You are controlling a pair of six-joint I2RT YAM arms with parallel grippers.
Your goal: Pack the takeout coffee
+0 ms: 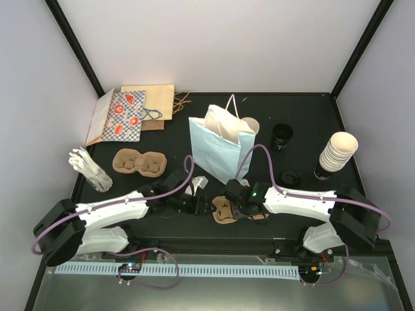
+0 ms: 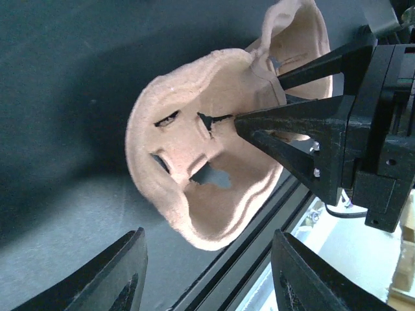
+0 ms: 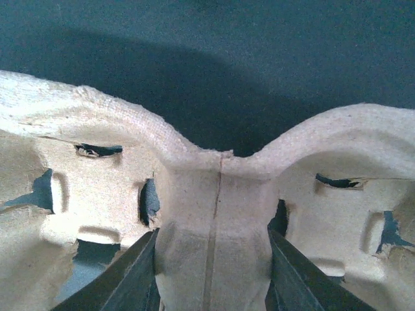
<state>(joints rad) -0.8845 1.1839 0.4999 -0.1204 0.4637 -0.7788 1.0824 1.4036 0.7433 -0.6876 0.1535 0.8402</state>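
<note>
A brown cardboard cup carrier (image 1: 224, 210) lies at the near middle of the table. My right gripper (image 1: 235, 206) is shut on its middle ridge (image 3: 213, 194), one finger on each side. My left gripper (image 1: 205, 206) is open and empty just left of the carrier (image 2: 194, 149), not touching it; the right gripper's fingers (image 2: 292, 133) show on the carrier in the left wrist view. The light blue paper bag (image 1: 219, 148) stands open behind. A cream cup (image 1: 252, 124) without a lid peeks out behind the bag. No lidded coffee cup shows.
A stack of white cups (image 1: 338, 151) stands at the right, black lids (image 1: 282, 135) and a single lid (image 1: 290, 176) near it. A second carrier (image 1: 139, 162), white cutlery (image 1: 91, 170) and patterned bags (image 1: 126, 113) lie at the left. The table's front rail (image 2: 272, 214) is close.
</note>
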